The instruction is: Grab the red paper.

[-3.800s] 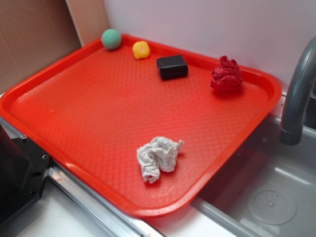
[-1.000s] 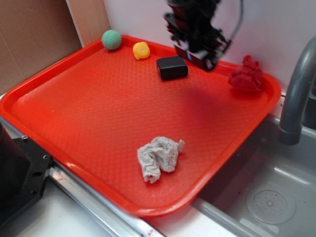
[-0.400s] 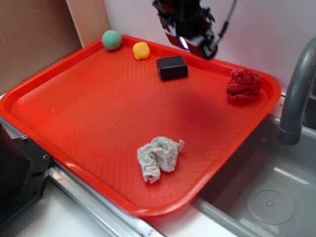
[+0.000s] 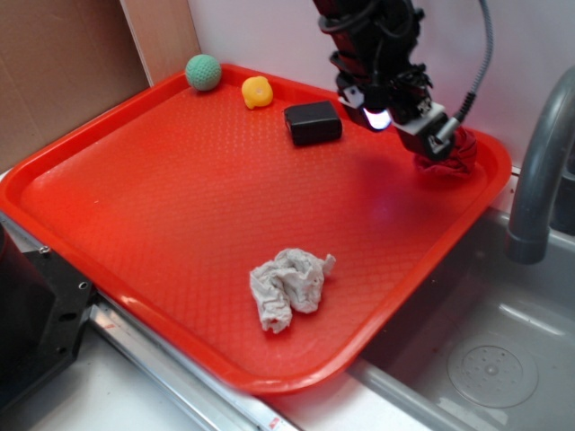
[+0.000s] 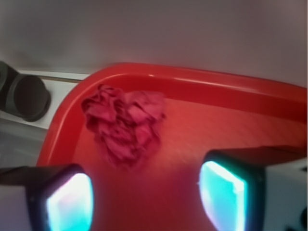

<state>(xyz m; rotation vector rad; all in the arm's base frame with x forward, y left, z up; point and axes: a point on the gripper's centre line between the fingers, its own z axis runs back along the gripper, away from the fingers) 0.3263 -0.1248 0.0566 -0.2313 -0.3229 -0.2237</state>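
I have the gripper [image 4: 429, 135] low over the tray's [image 4: 180, 206] far right corner, its fingers [image 5: 226, 192] spread wide with nothing between them. The red paper [image 5: 125, 122] sits on the tray in that corner, just ahead of the fingers and near the rim. The white wad [image 4: 287, 287] lies well apart, near the front edge.

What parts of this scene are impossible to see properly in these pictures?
- Red paper: exterior view, mostly hidden behind the claw.
- Claw fingertips: wrist view, cut off by the bottom edge; only two glowing pads show.
- Faucet: exterior view, top cut off by the right edge.
- Tray texture: wrist view, blurred.
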